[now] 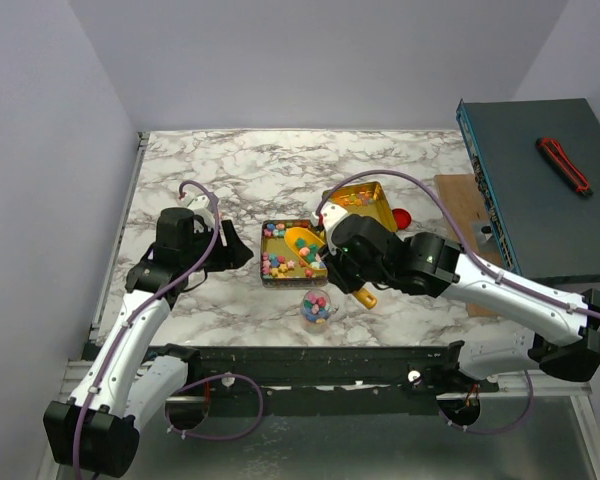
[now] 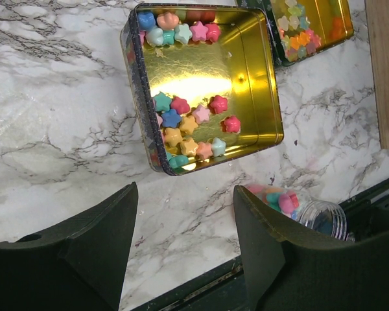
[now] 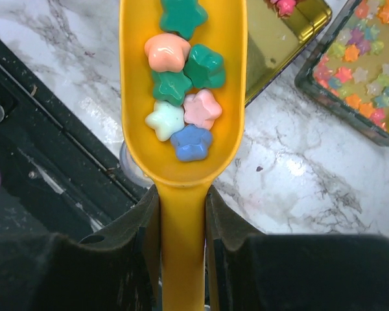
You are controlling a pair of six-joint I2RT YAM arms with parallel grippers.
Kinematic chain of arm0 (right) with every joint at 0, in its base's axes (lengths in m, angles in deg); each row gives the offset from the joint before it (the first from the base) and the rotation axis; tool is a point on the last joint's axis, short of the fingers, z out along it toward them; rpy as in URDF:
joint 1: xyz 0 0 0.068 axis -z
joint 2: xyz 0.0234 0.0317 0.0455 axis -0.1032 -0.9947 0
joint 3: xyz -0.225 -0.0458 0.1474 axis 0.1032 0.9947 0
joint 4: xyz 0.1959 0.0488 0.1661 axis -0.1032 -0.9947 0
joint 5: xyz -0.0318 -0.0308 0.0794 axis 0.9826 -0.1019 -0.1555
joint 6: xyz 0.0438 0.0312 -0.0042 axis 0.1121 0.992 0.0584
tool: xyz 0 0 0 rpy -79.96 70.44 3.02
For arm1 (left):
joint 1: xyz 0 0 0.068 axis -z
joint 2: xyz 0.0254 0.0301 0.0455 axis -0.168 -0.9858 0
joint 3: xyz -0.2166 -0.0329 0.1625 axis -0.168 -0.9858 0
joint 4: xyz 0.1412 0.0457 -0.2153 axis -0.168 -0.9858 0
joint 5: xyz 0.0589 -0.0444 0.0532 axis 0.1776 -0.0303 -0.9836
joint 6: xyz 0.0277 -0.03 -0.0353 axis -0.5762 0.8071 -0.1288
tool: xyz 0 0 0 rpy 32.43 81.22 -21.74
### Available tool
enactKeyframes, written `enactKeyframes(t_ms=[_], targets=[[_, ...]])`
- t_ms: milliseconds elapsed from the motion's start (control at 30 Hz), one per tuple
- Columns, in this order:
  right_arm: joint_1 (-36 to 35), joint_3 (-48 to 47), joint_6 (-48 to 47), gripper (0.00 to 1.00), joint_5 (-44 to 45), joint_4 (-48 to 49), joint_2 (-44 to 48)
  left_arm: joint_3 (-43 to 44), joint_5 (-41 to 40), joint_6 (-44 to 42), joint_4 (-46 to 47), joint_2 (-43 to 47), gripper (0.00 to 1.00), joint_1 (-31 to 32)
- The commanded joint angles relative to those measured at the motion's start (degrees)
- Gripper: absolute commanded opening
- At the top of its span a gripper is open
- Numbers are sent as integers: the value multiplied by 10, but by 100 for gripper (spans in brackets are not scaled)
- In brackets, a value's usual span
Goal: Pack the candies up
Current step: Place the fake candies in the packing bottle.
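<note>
Marble tabletop carries everything. A dark teal box stands at the far right, seen only in the top view.

Both arms reach in from the near edge. The left hand sits just left of the near tin. The right hand is at that tin's right side.

The far tin lies right of and beyond the near one, and a red cap is just beside it on the right. Only the top view shows the cap.

A yellow-orange scoop has its bowl over the near tin's right part.

A clear jar stands near of the tin, with candies inside.

The left wrist view shows the left hand spread wide with nothing held, over bare marble. It also shows the near tin's gold floor with star-shaped candies in loose rows, and the jar partly behind one finger.

The right wrist view shows the right hand clamped on the scoop handle. A few pastel candies sit in its bowl, small but visible in the top view too.
</note>
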Motion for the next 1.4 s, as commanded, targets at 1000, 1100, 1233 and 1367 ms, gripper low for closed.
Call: enactKeyframes(t_ms=[1000,1100,1233,1367], targets=[[-201,-56,276,1,8,-298,-18,-3,14,-2,-5,41,63,2],[-201,-57,280,1,3,-302,-22,-2,16,-1,-5,43,63,3],[-202,-58,280,1,-5,-302,-31,-3,19,0,-5,46,63,3],[-202,-59,279,1,-11,-303,-37,-3,24,0,-3,44,63,2]])
